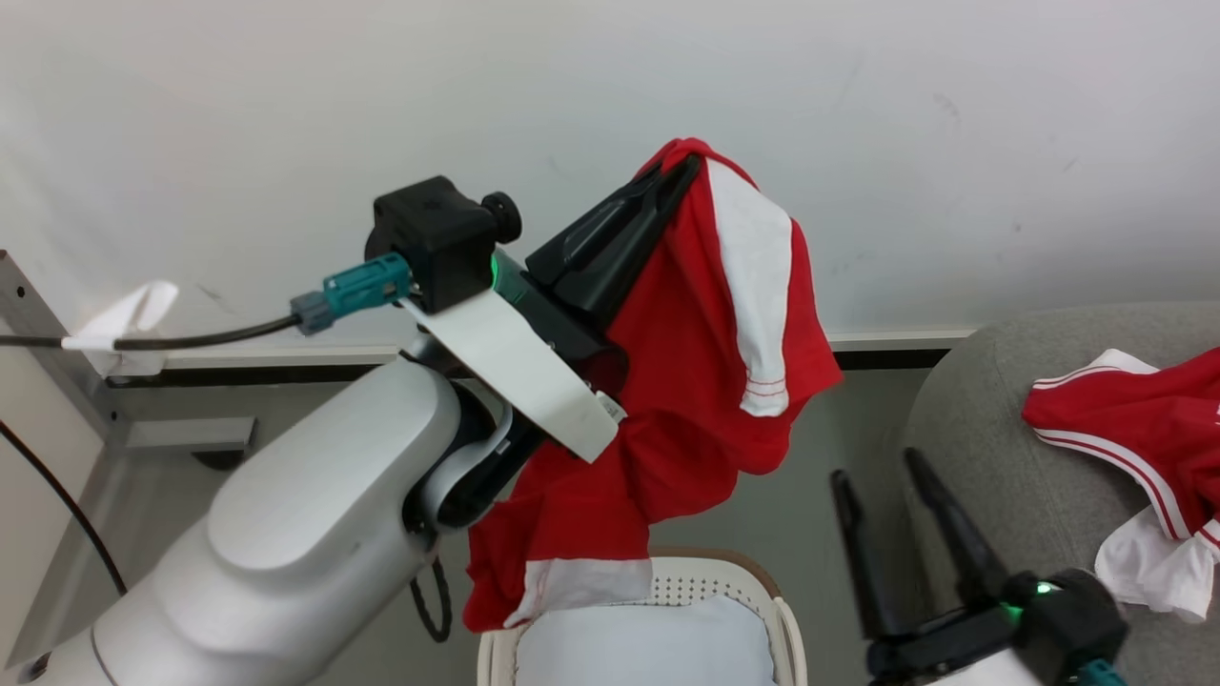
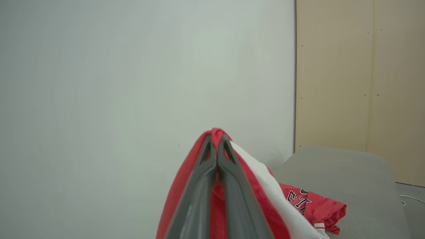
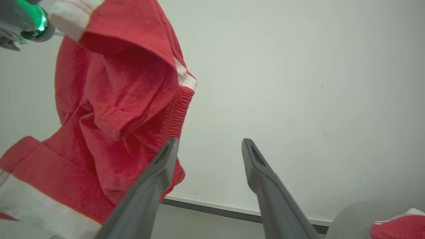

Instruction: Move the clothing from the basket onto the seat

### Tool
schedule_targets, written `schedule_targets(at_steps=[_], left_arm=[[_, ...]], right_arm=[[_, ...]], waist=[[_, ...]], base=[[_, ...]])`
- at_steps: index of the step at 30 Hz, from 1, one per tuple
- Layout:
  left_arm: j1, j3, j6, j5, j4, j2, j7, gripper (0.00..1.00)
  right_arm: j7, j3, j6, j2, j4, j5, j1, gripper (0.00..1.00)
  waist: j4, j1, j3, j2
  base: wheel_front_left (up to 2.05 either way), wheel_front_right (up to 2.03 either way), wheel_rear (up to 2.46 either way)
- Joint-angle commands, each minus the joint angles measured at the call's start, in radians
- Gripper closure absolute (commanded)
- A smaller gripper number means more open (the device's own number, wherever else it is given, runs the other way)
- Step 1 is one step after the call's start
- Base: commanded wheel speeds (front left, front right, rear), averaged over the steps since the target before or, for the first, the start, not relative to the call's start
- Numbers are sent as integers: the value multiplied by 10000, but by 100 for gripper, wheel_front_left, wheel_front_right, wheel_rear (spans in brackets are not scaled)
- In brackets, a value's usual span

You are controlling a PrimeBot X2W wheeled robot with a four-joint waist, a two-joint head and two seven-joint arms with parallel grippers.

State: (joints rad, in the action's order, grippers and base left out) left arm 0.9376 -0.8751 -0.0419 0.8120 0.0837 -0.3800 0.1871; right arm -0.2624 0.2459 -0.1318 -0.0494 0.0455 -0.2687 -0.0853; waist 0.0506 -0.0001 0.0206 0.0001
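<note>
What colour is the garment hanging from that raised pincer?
The shorts are red with white panels; clearest in the head view.

A bare test room dressed as a corner of a home.
A plain white wall (image 1: 953, 143) with a dark skirting strip (image 1: 886, 359) meets a grey floor (image 1: 791, 495); pale wooden panels (image 2: 358, 83) stand beside it. 1 grey sofa (image 1: 1001, 457) with red sportswear (image 1: 1134, 419) on it and 1 off-white laundry basket (image 1: 705, 581) give the domestic note, while a bare metal frame (image 1: 67, 376) and a trailing black cable (image 1: 191, 338) suggest a lab.
</note>
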Motion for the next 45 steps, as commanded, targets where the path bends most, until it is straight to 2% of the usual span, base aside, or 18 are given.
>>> schedule_targets(at_steps=[1, 9, 22, 23, 24, 25, 34, 45], left_arm=[[-177, 5, -55, 92, -72, -59, 2, 100], [-411, -293, -44, 22, -225, 130, -26, 100], [-1005, -1466, 272, -40, -655, 877, -236, 100], [-1050, -1544, 284, -55, -674, 915, -252, 100], [-1088, -1597, 296, -56, -683, 942, -259, 100], [-1119, -1633, 282, -44, -686, 950, -279, 100], [-1264, -1520, 167, 149, -477, 727, -206, 100], [-2007, -1491, 104, 241, -522, 236, 203, 100]], right_arm=[[-12, 298, 22, -6, 79, -109, -161, 0], [555, 1618, 22, -15, 670, -413, -948, 0], [278, 1705, 22, -15, 2334, -1266, -2152, 0], [228, 1703, 22, -15, 2434, -1296, -2218, 14], [215, 1726, 22, -13, 2537, -1291, -2283, 64], [183, 1766, 22, -12, 2643, -1287, -2341, 100], [19, 1867, 22, -13, 2844, -1356, -2418, 100], [-23, 1381, 22, -14, 2043, -1304, -2139, 100]], waist=[[-43, 1, 3, -1], [-342, 1, 27, -1], [-1427, 1, 139, -1], [-1509, 1, 152, -1], [-1586, 1, 159, -1], [-1654, 1, 168, -1], [-1859, 1, 145, -1], [-1184, 1, -7, -1]], base=[[0, 0, 0], [0, 0, 0], [0, 0, 0], [0, 0, 0], [0, 0, 0], [0, 0, 0], [0, 0, 0], [0, 0, 0]])
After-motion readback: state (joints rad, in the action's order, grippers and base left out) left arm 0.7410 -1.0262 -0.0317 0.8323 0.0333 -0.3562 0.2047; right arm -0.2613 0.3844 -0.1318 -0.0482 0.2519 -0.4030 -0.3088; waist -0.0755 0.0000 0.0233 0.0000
